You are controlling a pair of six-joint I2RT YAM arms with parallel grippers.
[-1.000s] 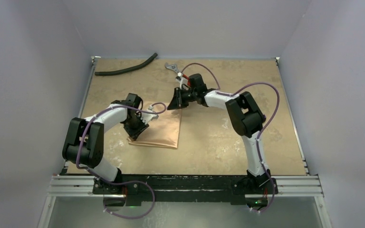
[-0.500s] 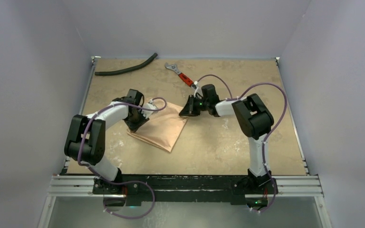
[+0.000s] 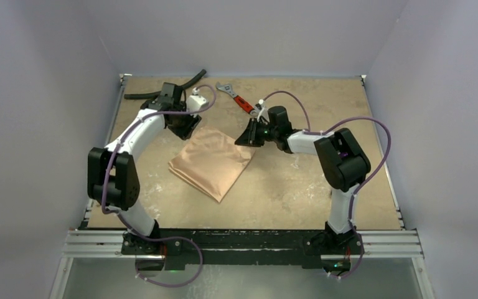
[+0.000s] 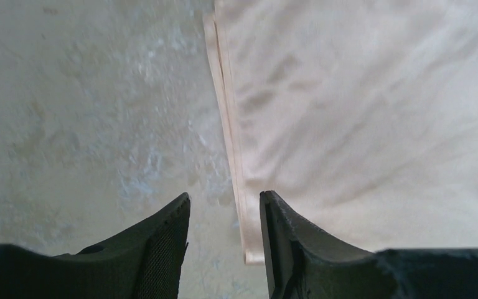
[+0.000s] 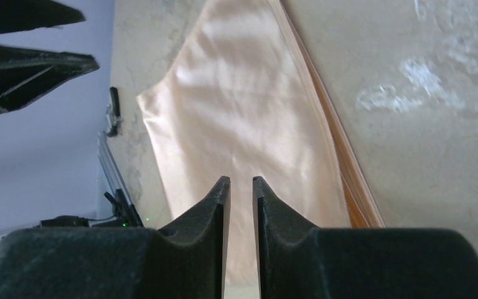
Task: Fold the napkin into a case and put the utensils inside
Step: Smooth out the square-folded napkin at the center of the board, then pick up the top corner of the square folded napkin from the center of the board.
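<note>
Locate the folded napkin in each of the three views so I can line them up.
Top external: the napkin lies at table centre, turned diagonally, between both arms.
Left wrist: fills the upper right, layered edge running down to the left gripper.
Right wrist: centre, stretching away above the right gripper.
Shared landmark: the stacked layered edge.

One napkin [image 3: 213,163] (folded), one wrench [image 3: 235,96], one hose [image 3: 146,93]

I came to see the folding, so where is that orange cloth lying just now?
In the top view the napkin lies folded flat on the table, left of centre, between the left gripper and the right gripper.
</note>
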